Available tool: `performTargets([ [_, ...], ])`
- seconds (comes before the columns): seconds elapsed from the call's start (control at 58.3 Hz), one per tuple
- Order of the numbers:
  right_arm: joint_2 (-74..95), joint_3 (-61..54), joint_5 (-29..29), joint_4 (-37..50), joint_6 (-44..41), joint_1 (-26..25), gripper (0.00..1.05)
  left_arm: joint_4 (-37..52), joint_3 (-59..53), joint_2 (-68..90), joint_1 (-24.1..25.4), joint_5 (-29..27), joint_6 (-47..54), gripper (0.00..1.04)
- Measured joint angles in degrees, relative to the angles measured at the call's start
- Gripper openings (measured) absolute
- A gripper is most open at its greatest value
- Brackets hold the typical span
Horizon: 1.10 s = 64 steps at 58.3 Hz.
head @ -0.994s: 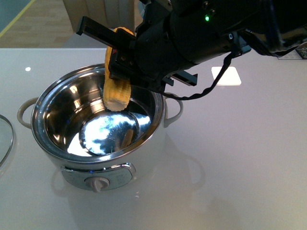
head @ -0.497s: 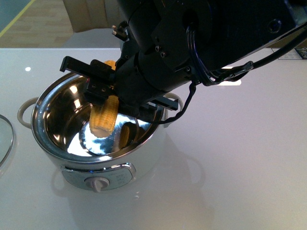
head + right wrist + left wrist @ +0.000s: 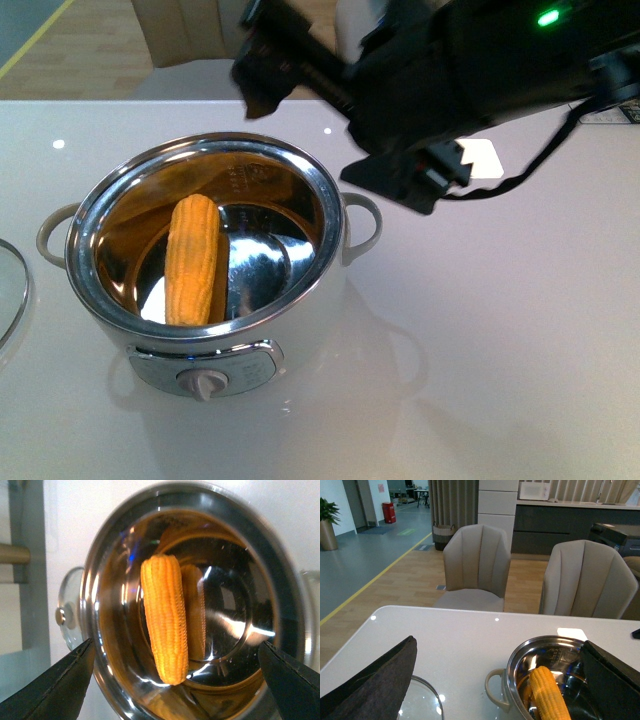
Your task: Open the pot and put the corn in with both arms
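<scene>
Front view shows your right pincer (image 3: 350, 120) wide open, holding nothing; left pincer (image 3: 485, 680) open too. Corn (image 3: 192, 258) is stiff, bumpy; grab its middle.

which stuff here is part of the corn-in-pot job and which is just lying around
Part of the job:
- large round white pot with steel inner bowl
- yellow-orange corn cob, lying inside it
- right arm's black end effector, open above the pot
- round glass lid, off, beside the pot

Lying about:
- two beige upholstered chairs
</scene>
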Motion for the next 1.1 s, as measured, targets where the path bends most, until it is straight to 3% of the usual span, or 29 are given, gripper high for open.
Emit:
performTargets([
  [0.171,-16.0,-10.7,4.8,-1.5,-2.6,-7.6,0.96,0.0,0.0,0.0,0.0,0.0,0.0,0.98],
  [0.274,-29.5,-19.9,9.9,-5.5,-8.4,-15.2,0.96,0.0,0.0,0.0,0.0,0.0,0.0,0.98],
  [0.377,-40.3,-25.4,11.1,-8.5,-12.4,-19.9,0.96,0.0,0.0,0.0,0.0,0.0,0.0,0.98],
  [0.583,-44.3,-26.8,12.5,-6.6,-16.0,-20.9,0.94,0.0,0.0,0.0,0.0,0.0,0.0,0.98],
  [0.669,-44.1,-34.6,19.8,13.4,-26.5,-20.7,0.81,0.0,0.0,0.0,0.0,0.0,0.0,0.98],
  [0.771,-46.7,-41.9,20.1,29.5,-36.7,-21.9,0.64,0.0,0.0,0.0,0.0,0.0,0.0,0.98],
  [0.891,-51.3,-45.5,19.0,32.0,-41.1,-23.5,0.43,0.0,0.0,0.0,0.0,0.0,0.0,0.98],
  [0.977,-55.0,-49.2,17.4,30.9,-42.6,-24.9,0.2,0.0,0.0,0.0,0.0,0.0,0.0,0.98],
  [1.097,-58.8,-51.3,15.8,29.5,-43.4,-26.1,0.02,0.0,0.0,0.0,0.0,0.0,0.0,0.98],
])
